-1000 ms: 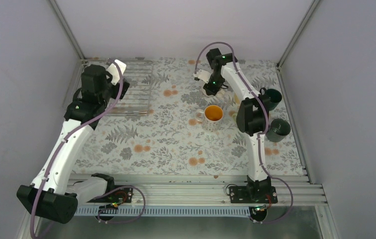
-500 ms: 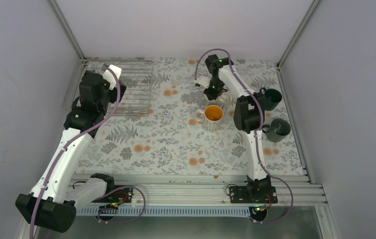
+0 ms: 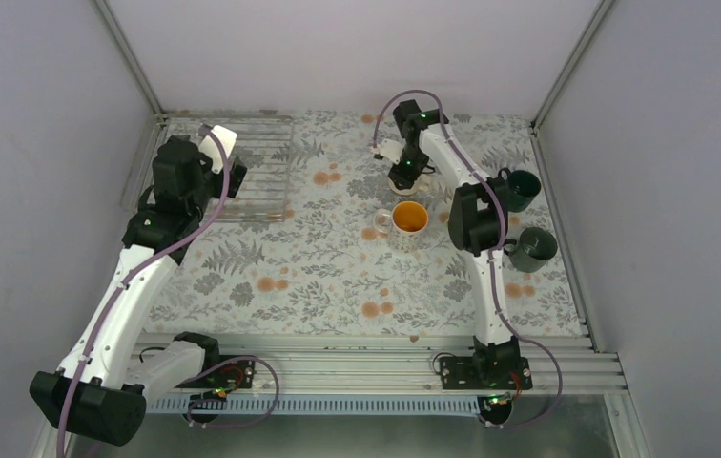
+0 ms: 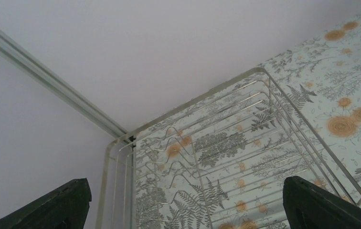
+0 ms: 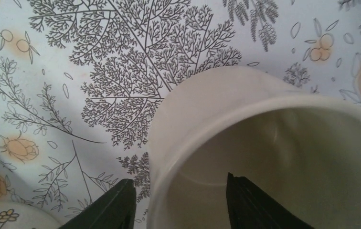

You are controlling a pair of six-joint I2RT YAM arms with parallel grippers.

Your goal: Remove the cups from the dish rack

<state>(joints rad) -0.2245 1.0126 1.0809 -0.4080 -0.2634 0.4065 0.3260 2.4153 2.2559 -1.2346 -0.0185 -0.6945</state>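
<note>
The dish rack [image 3: 259, 170] lies flat at the back left, and I see no mug on it; it also shows in the left wrist view [image 4: 226, 157]. My left gripper [image 3: 216, 134] [image 4: 186, 180] hangs open and empty above it. My right gripper [image 3: 402, 176] [image 5: 178, 179] is open astride the rim of the cream-white mug [image 5: 193, 119], which stands upright on the table, one finger outside and one inside. The patterned mug with the orange inside [image 3: 409, 219] stands just in front of it. Two green mugs [image 3: 525, 187] [image 3: 534, 248] stand at the right. The yellow mug is not in view.
The floral tablecloth [image 3: 319, 277] covers the table. Grey walls and metal posts close in the back and both sides. The right arm's elbow [image 3: 476, 219] hangs beside the patterned mug and the green mugs.
My left arm has shifted only slightly over the rack. My right gripper has shifted slightly at the cream-white mug.
</note>
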